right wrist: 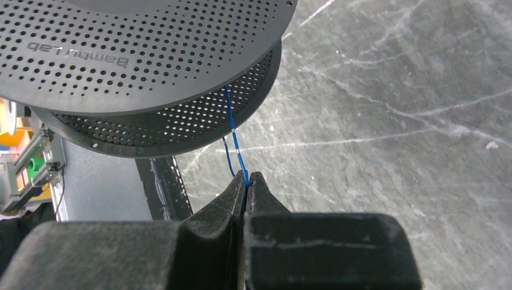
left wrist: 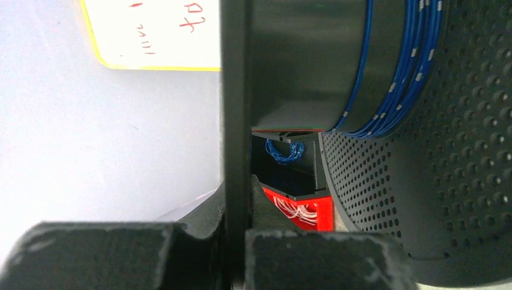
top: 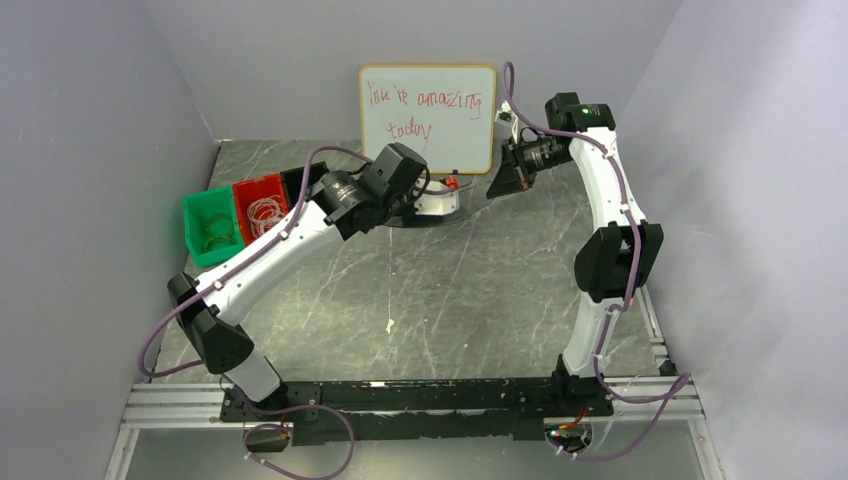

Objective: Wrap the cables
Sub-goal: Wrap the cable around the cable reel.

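The spool (top: 437,203) is positioned at 12 o'clock from the centre of the table (top: 450,290), just in front of the whiteboard (top: 428,118). In the left wrist view, one flange of the spool is seen edge-on between the fingers of the left gripper (left wrist: 235,202). The left gripper is closed on that flange. Several turns of the blue cable (left wrist: 416,60) are wound side by side around the hub. The second, perforated flange is located at 3 o'clock in that view.

In the overhead view, the right gripper (right wrist: 247,180) is located at 3 o'clock from the spool, near it but apart. Its fingers are pressed together on the free length of the blue cable. In the right wrist view, the cable is led from the fingertips toward 12 o'clock and into the gap between the two perforated flanges. A darker line is seen just beside it; whether it is a second strand or a shadow cannot be told.

Three bins are set in a row at 10 o'clock from the table centre: a green bin (top: 210,228), a red bin (top: 262,208) and a black bin (top: 300,182). Pale coils are held in the red bin. In the left wrist view, a small blue coil (left wrist: 284,151) is seen in a dark compartment just beyond the red bin.
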`<state>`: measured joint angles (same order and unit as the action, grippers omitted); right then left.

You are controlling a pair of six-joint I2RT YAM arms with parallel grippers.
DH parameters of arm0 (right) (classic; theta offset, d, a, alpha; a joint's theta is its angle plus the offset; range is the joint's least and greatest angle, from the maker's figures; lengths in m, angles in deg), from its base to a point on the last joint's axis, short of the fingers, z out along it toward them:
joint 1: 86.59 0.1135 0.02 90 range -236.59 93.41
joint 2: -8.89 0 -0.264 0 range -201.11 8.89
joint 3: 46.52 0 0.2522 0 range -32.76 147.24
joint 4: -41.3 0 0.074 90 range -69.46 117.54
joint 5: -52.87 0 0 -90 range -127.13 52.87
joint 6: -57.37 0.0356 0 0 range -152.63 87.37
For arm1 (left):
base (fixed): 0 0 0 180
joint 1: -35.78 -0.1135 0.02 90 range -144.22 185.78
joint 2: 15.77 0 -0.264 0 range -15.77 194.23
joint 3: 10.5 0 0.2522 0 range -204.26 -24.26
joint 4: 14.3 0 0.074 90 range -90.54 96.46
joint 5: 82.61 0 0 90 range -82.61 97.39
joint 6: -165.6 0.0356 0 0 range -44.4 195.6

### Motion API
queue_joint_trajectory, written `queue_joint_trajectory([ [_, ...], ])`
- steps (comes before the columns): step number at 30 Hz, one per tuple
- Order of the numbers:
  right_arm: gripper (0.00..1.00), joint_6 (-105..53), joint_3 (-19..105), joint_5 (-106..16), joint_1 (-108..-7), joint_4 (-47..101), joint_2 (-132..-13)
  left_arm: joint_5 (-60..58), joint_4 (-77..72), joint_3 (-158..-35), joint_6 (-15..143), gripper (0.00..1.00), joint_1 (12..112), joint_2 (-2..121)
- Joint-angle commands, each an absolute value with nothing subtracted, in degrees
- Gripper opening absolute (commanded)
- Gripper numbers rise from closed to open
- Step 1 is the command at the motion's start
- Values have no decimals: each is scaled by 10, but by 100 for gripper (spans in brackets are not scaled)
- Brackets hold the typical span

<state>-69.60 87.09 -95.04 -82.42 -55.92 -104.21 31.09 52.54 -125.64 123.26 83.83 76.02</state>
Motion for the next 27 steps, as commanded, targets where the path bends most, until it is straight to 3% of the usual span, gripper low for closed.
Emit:
queue_joint_trajectory([
  [1, 0, -734, 854, -903, -829, -547, -1008, 366, 469, -1249, 1298, 2, 859, 739],
  [18, 0, -819, 793, -862, -800, -579, -983, 461, 287, -1112, 1441, 2, 912, 716],
  [27, 0, -805, 761, -940, -773, -567, -973, 510, 192, -1079, 1461, 2, 916, 724],
])
